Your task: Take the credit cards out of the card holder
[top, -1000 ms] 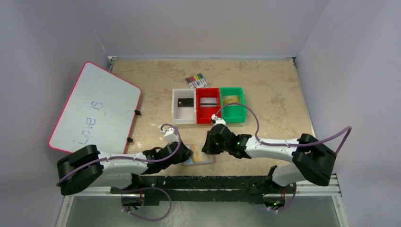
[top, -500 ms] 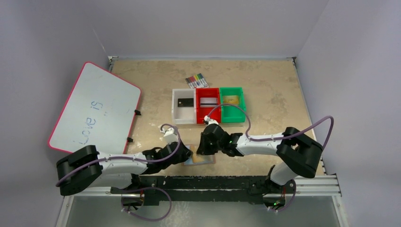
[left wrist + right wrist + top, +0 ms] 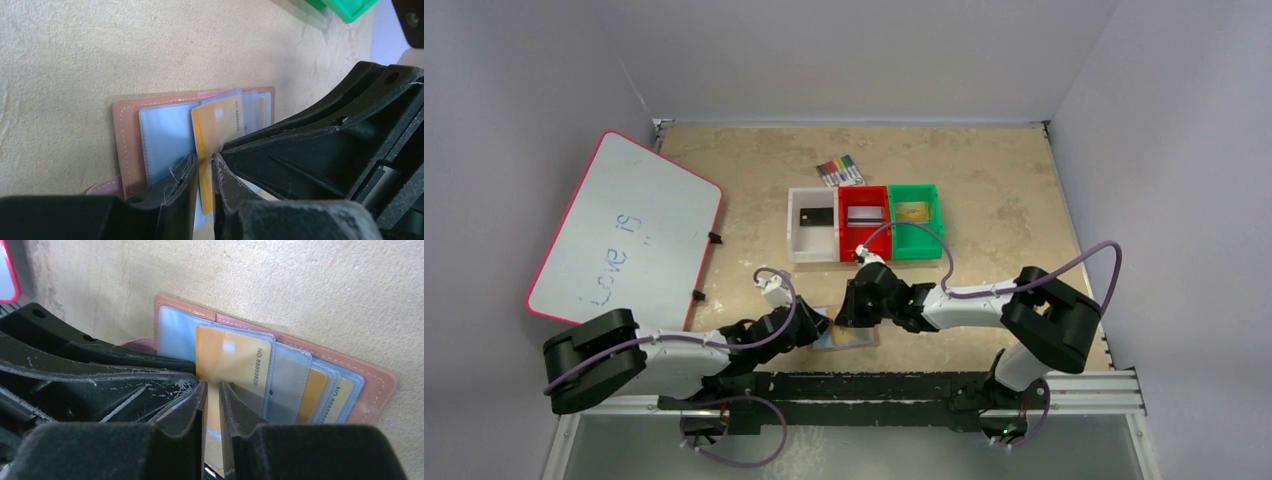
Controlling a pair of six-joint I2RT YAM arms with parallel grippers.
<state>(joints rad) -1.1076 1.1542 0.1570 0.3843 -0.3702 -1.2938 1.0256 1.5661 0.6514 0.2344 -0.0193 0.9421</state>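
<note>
The tan card holder (image 3: 856, 338) lies open on the table near the front edge, its clear blue pockets (image 3: 165, 132) facing up. One gold credit card (image 3: 232, 360) sticks partly out of a pocket, and two more gold cards (image 3: 310, 390) sit tucked in the pockets beside it. My left gripper (image 3: 202, 172) hovers low over the holder's left half. Its jaws stand a narrow slit apart with the loose gold card's edge between them. My right gripper (image 3: 211, 392) faces it from the other side, tips right at the loose gold card. It is also parted by a slit and holds nothing.
Behind the holder stand a white bin (image 3: 812, 256), a red bin (image 3: 843, 228) and a green bin (image 3: 919, 252), each with one card in it. A pack of coloured markers (image 3: 839, 170) lies behind them. A red-rimmed whiteboard (image 3: 624, 235) fills the left side.
My right gripper has moved left and down onto the card holder. My left gripper's jaws have parted slightly, and that arm has shifted a little.
</note>
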